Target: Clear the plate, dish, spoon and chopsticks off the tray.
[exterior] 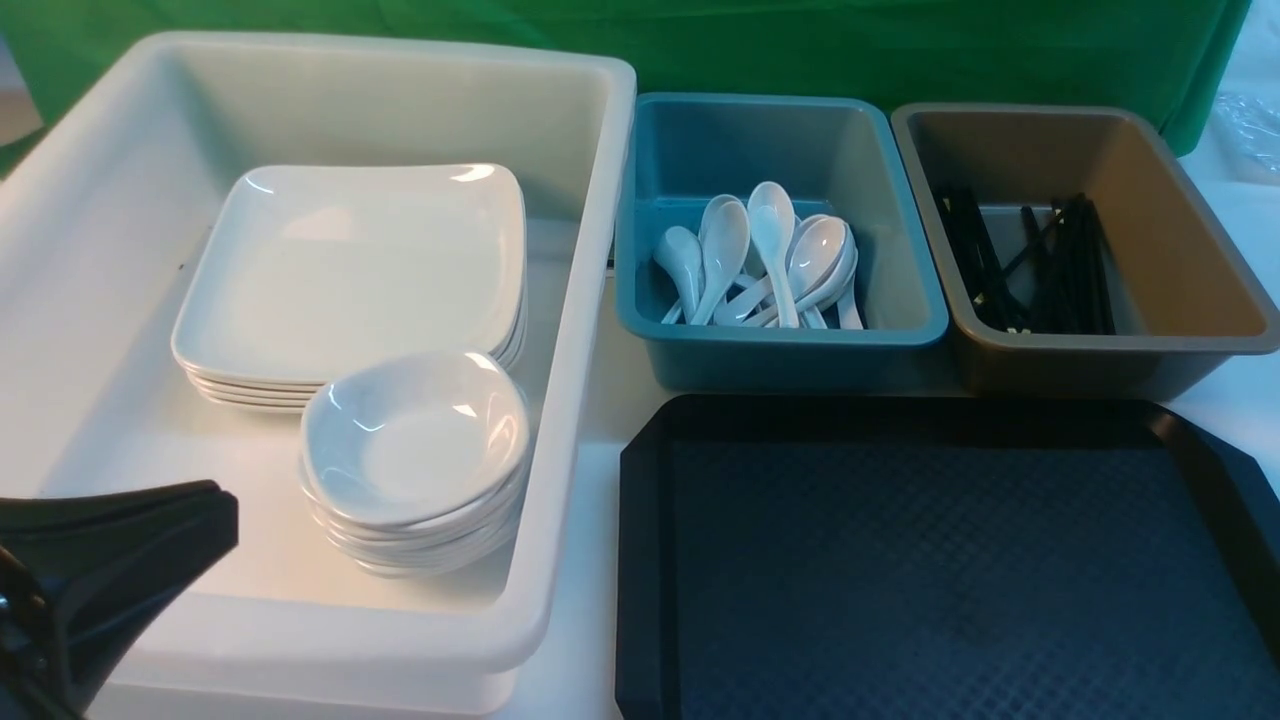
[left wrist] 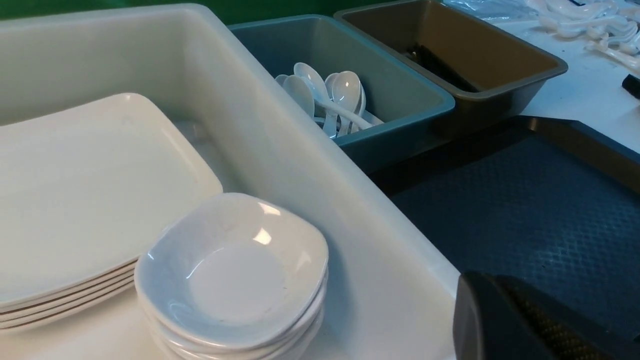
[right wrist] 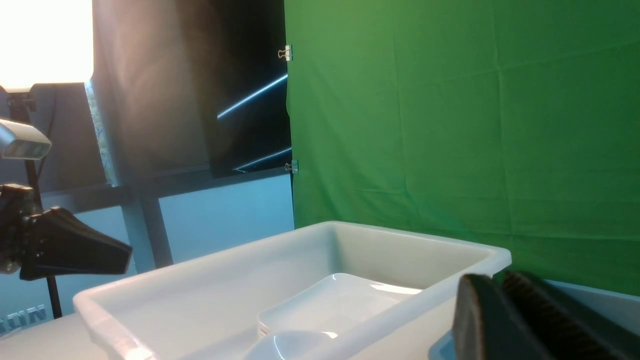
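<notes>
One: Four sorts of tableware were to be cleared, and none is seen on the tray (exterior: 640, 560). Its dimpled floor lies bare on the bench (exterior: 585, 640).

Two: Agreed. The plate (exterior: 350, 270) tops a stack in the white tub (exterior: 590, 300), with the dishes (exterior: 415, 440) piled just beside it. The spoons (exterior: 770, 250) lie in the teal bin (exterior: 780, 335) and the chopsticks (exterior: 1050, 270) in the brown bin (exterior: 1200, 270).

One: How are the claws held?

Two: The left claw (exterior: 215, 520) is closed on nothing, above the tub's near corner. The right claw (right wrist: 500, 295) is seen only from its own wrist. Its pads stand close together, but whether a slit is left cannot be told. Nothing is seen in it.

One: So the job is judged all but done.

Two: Any pulling back should be done upward first, so that no rim is clipped and no stack is knocked.

One: Any writing?

Two: No label is found on the bins. A few pale letters (right wrist: 25, 317) are caught at the wrist picture's edge, too cut off to be read.
</notes>
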`<state>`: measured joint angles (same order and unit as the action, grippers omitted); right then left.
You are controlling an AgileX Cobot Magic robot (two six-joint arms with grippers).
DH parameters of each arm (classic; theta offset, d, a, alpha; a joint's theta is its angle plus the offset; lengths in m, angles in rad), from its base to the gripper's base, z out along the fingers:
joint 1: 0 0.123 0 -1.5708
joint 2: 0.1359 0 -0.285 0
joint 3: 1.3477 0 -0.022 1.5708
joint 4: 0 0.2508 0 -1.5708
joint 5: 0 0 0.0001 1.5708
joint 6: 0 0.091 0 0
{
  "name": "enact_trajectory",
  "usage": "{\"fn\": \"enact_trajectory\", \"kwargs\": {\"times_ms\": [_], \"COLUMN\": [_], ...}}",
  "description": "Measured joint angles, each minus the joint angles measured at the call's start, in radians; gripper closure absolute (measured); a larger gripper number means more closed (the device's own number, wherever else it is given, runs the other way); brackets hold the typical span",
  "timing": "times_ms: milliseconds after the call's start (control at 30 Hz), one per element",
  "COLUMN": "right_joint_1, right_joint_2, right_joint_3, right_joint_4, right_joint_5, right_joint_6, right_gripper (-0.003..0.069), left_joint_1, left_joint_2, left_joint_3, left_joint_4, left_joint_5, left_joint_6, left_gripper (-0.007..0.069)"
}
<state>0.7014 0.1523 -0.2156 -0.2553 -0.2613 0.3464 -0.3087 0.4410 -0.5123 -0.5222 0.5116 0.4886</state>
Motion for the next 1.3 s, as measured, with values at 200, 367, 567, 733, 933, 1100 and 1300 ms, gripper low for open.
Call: {"fn": "enact_trajectory", "kwargs": {"times_ms": [200, 367, 567, 733, 933, 1100, 1300], "right_joint_1": [0.000, 0.000, 0.000, 0.000, 0.000, 0.000, 0.000], "right_joint_2": [0.000, 0.000, 0.000, 0.000, 0.000, 0.000, 0.000], "right_joint_3": [0.000, 0.000, 0.000, 0.000, 0.000, 0.000, 0.000], "right_joint_4": [0.001, 0.001, 0.001, 0.002, 0.002, 0.002, 0.002], "right_joint_5": [0.000, 0.000, -0.001, -0.001, -0.001, -0.001, -0.001], "right_joint_6": [0.001, 0.003, 0.003, 0.004, 0.005, 0.005, 0.005], "right_gripper": [0.0567, 0.0561, 0.0545, 0.0534, 0.0522, 0.0515, 0.0510], "left_joint_1": [0.017, 0.100, 0.280, 0.317, 0.317, 0.317, 0.317], "left_joint_2": [-0.091, -0.226, -0.395, -0.441, -0.441, -0.441, -0.441], "left_joint_3": [0.157, 0.348, 0.512, 0.518, 0.520, 0.520, 0.520], "left_joint_4": [0.281, 0.426, 0.441, 0.472, 0.486, 0.486, 0.486], "left_joint_5": [-0.323, -0.512, -0.490, -0.328, -0.296, -0.296, -0.296], "left_joint_6": [-0.312, -0.455, -0.478, -0.481, -0.465, -0.463, -0.463], "left_gripper": [0.0622, 0.0622, 0.0622, 0.0622, 0.0622, 0.0622, 0.0622]}}
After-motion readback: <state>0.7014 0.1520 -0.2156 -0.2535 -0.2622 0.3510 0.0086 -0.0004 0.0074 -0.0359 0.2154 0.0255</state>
